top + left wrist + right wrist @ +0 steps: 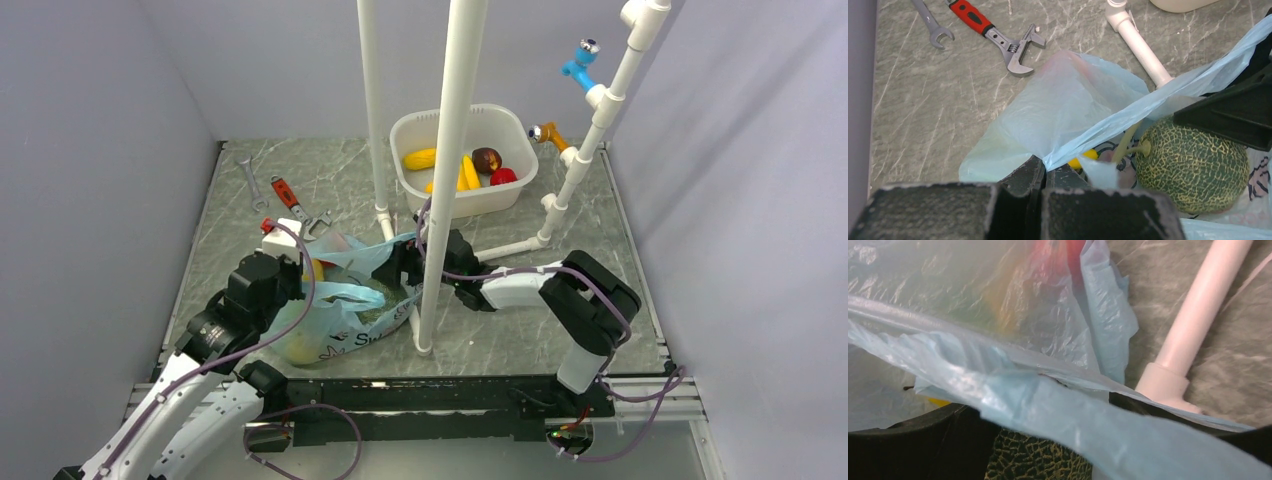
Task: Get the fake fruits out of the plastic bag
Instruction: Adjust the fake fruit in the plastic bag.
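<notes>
The light blue plastic bag (335, 320) lies at the near left of the table, mouth facing right. My left gripper (305, 272) is shut on the bag's upper edge; the left wrist view shows the jaws (1047, 172) pinching a taut blue band of the bag (1068, 100). My right gripper (400, 268) is inside the mouth, fingers open over a netted dark green melon (1193, 170). The right wrist view shows the melon (1038, 460) between the black fingers (923, 445), under a band of the bag (948, 300). A yellow fruit (1083, 157) and a red one (1058, 250) show inside.
A white tub (480, 205) holding several fruits stands at the back. A white pipe frame (440, 200) rises just right of the bag, its base pipe (1138, 42) close by. A red-handled wrench (973, 17) and a steel spanner (930, 22) lie at the back left.
</notes>
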`<state>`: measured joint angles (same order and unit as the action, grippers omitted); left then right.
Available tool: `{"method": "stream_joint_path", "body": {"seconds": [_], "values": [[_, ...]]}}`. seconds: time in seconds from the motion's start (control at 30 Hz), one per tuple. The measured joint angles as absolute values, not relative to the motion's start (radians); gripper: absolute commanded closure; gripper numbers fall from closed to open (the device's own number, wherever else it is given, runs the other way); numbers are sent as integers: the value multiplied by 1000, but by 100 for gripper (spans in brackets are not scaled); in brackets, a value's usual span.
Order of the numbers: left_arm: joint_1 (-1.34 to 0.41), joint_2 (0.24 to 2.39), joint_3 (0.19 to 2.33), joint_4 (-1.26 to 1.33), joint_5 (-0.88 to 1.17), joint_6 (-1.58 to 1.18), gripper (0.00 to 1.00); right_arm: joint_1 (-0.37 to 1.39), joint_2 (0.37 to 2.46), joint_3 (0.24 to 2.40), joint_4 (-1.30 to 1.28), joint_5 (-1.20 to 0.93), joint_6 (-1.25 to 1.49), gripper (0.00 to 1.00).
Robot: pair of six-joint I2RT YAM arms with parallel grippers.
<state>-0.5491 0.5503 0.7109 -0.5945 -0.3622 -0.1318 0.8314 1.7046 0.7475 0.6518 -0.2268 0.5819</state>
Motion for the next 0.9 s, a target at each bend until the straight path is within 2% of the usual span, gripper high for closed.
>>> {"method": "stream_joint_path", "body": {"seconds": [0.33, 0.5, 0.73, 0.8, 0.83, 0.9], "values": [[-549, 546, 711, -591, -364, -131, 100, 836, 1725, 794, 578, -271, 639, 17], [-549, 547, 711, -588, -364, -131, 100, 836, 1615, 796, 493, -277, 629, 14], [-549, 545, 711, -588, -358, -131, 99, 871, 1496, 833, 437, -303, 554, 13], [-549, 543, 711, -588, -351, -131, 92, 891, 1486, 834, 434, -319, 536, 15], [-549, 543, 711, -588, -345, -130, 85, 899, 1486, 834, 435, -327, 530, 15], [-549, 540, 711, -589, -339, -126, 61, 914, 1487, 834, 434, -351, 525, 17]]}}
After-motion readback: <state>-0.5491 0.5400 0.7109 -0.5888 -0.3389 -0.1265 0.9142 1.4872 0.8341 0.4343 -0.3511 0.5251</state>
